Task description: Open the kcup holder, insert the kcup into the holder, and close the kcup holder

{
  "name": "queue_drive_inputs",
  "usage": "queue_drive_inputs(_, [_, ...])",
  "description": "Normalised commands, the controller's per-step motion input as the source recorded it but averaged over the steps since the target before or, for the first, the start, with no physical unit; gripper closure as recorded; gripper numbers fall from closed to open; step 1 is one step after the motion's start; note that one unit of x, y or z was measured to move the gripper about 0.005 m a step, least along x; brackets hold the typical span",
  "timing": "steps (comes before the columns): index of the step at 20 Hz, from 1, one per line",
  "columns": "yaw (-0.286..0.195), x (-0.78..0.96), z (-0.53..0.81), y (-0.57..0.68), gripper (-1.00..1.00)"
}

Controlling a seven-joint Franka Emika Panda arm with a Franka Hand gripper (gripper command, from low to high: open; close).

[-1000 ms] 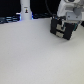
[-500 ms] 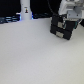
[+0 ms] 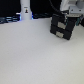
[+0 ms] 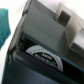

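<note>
One kcup (image 4: 45, 53) seen in the wrist view, lying inside the dark open slot of the kcup holder (image 3: 61, 29), round pale lid facing out. Looks light and thin-walled, foil top probably easy to dent, so best gripped at the rim, gently. Holder itself looks stiff, boxy, hard plastic, likely smooth; best taken by an edge of the moving front part for the closing push. Dark print curving across the pod's lid, too blurred to read; no brand legible anywhere on the holder. Gripper (image 3: 68, 15) right above the holder, close against its top; fingers apart or together, cannot tell. White post (image 3: 25, 9) well away from the holder on the pale table (image 3: 30, 57). Teal patch (image 4: 5, 22) beside the holder, unidentifiable
</note>
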Motion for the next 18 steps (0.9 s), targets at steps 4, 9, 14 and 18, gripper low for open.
queue_drive_inputs(4, [-0.005,0.08,-0.02,0.01,-1.00])
queue_drive_inputs(9, [-0.010,0.08,0.02,0.16,-1.00])
queue_drive_inputs(14, [0.017,0.17,0.05,0.45,-1.00])
queue_drive_inputs(18, [0.043,0.01,0.00,0.39,-1.00])
